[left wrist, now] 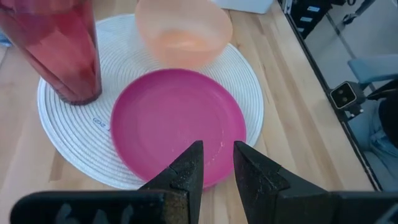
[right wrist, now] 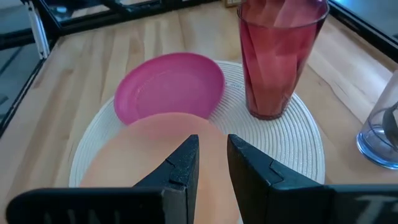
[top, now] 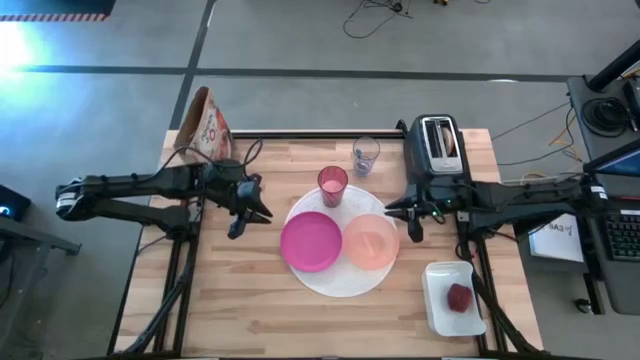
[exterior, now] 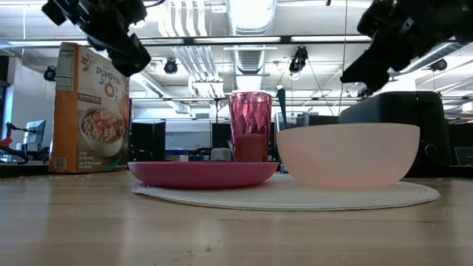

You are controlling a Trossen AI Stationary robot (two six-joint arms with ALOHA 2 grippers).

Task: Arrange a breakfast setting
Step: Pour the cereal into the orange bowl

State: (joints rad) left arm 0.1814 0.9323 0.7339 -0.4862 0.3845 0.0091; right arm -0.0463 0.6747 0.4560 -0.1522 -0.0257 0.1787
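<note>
A: Where do we stand with the setting? We see the large white round woven plate lying flat at the middle of the pale wooden table.

B: On it we count the smaller magenta plastic plate on the left arm's side and the peach-orange bowl beside it, the two just touching. The pink translucent faceted cup stands upright at the white plate's far rim.

A: And the dark red fruit?

B: We find it in a white rectangular tray near the table's front corner on the right arm's side, well apart from the plates.

A: Our grippers?

B: The left gripper hangs above the table beside the magenta plate, fingers nearly together with a narrow gap, pinching nothing. The right gripper hovers over the bowl in the same way, empty.

A: Behind, we see a clear glass, a black toaster and a cereal box.
</note>
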